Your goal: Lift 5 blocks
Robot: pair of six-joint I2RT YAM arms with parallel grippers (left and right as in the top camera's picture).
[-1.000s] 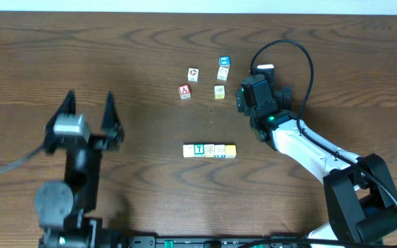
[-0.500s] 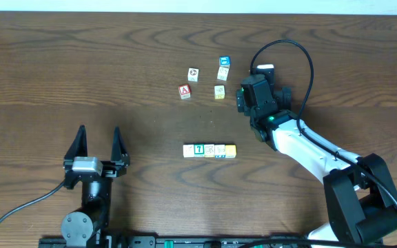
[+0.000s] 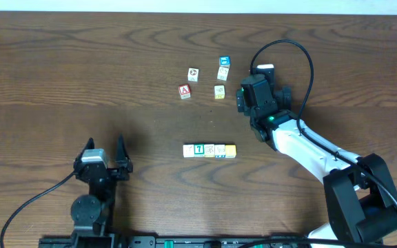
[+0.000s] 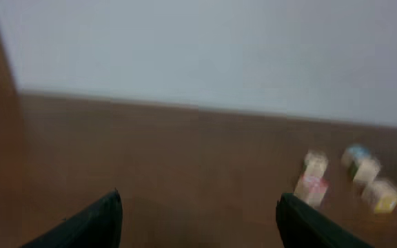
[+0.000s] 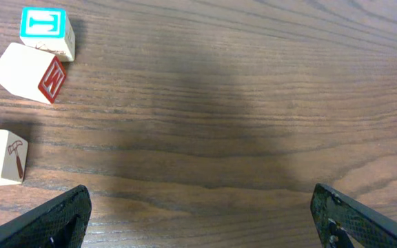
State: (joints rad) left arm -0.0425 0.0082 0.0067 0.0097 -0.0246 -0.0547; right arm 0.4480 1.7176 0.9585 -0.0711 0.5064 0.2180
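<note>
While five blocks (image 3: 210, 150) touch in one row, five loose cubes (image 3: 222, 72) lie scattered beyond. Both the left gripper (image 3: 105, 145) and right gripper (image 5: 198, 210) gape wide, empty.

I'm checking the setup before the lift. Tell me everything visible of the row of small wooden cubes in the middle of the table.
The row of five small wooden cubes lies on the dark brown wooden table, running left to right in the overhead view, the cubes side by side with no gaps visible. From the left: a pale cube, a cube with a green T, two pale cubes with markings too small to read, and a yellow cube. Nothing but the table touches it.
</note>
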